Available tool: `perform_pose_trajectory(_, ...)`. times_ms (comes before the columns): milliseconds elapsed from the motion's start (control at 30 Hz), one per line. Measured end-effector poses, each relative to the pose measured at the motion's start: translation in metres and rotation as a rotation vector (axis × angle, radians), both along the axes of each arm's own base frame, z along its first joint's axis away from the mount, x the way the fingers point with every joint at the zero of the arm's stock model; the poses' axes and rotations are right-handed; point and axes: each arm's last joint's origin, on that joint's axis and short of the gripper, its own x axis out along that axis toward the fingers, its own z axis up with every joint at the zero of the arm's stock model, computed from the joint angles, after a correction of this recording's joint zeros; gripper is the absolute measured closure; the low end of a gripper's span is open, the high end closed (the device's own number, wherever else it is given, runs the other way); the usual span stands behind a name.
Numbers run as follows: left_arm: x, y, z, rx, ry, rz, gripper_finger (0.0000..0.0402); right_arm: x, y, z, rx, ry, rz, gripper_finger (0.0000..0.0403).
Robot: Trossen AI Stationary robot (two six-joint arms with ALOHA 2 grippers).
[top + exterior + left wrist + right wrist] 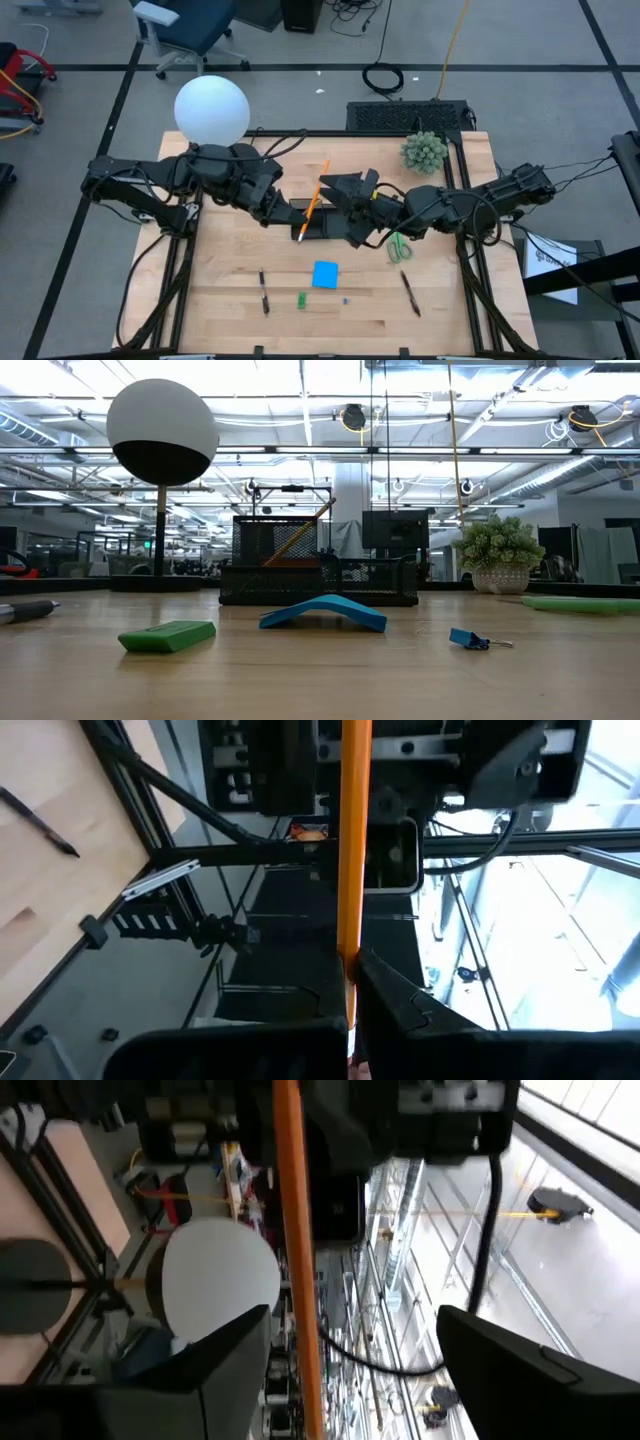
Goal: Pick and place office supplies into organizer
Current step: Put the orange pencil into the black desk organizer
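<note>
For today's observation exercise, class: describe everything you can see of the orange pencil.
The orange pencil is long, thin and plain orange, looking like painted wood. In the high view it slants over the black organizer, lower end toward the tray. The low view does not show it. The left gripper is shut on it near one end; the right gripper stands open beside the shaft, not clearly touching. Its tip is visible in the high view.

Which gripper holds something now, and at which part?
The left gripper is shut on the long orange pencil, near its lower end. The right gripper is open, holding nothing.
</note>
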Motion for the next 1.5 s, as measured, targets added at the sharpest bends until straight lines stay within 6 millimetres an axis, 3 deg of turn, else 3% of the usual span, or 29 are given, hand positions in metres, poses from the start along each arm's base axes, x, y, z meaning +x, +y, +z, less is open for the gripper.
perform_pose_trajectory(600,0.002,0.0,0.001,-0.008,-0.015,-0.008,0.0401,0.011,0.004,-0.007,0.009,-0.013,0.054,0.0194)
perform_pose_trajectory(1133,0.002,0.0,0.003,-0.018,-0.028,-0.006,0.0401,0.011,0.004,-0.008,0.093,-0.04,0.056,0.0386)
perform_pose_trajectory(1500,0.002,0.0,0.002,-0.015,-0.029,0.002,0.04,0.01,0.003,-0.008,0.126,-0.047,0.012,0.0393)
